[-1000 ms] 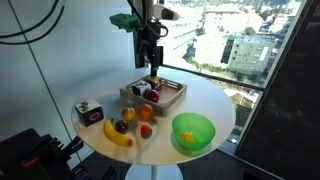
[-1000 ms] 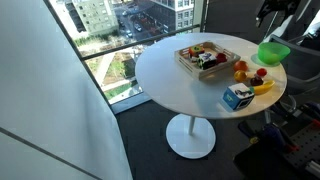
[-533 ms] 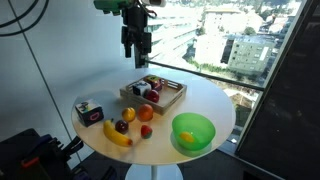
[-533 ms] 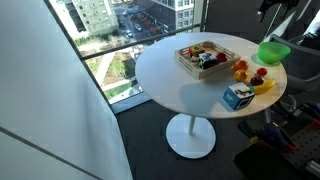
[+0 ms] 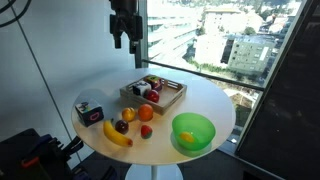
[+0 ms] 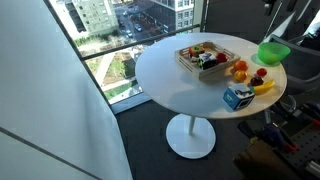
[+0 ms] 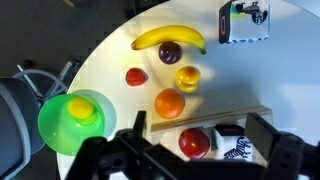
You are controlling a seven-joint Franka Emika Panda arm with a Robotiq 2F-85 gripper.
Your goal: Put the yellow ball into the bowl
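Observation:
The yellow ball [image 7: 80,108] lies inside the green bowl [image 7: 58,137] at the left of the wrist view. It shows as a yellow spot [image 5: 188,137] in the bowl [image 5: 202,124] in an exterior view. The bowl also shows at the table's far side [image 6: 273,52]. My gripper [image 5: 126,33] hangs high above the table's back edge, well away from the bowl. In the wrist view its jaws [image 7: 198,128] are open and empty, over the wooden tray.
The wooden tray [image 5: 170,100] holds a red apple [image 7: 194,143] and small boxes. A banana [image 7: 168,38], a dark plum [image 7: 170,52], a red fruit [image 7: 136,76], a yellow fruit [image 7: 187,77] and an orange [image 7: 169,103] lie between the tray and a printed box [image 5: 89,113].
My gripper has risen from high above the tray and moved leftward in the exterior view, still open. The ball, bowl and fruits have not moved.

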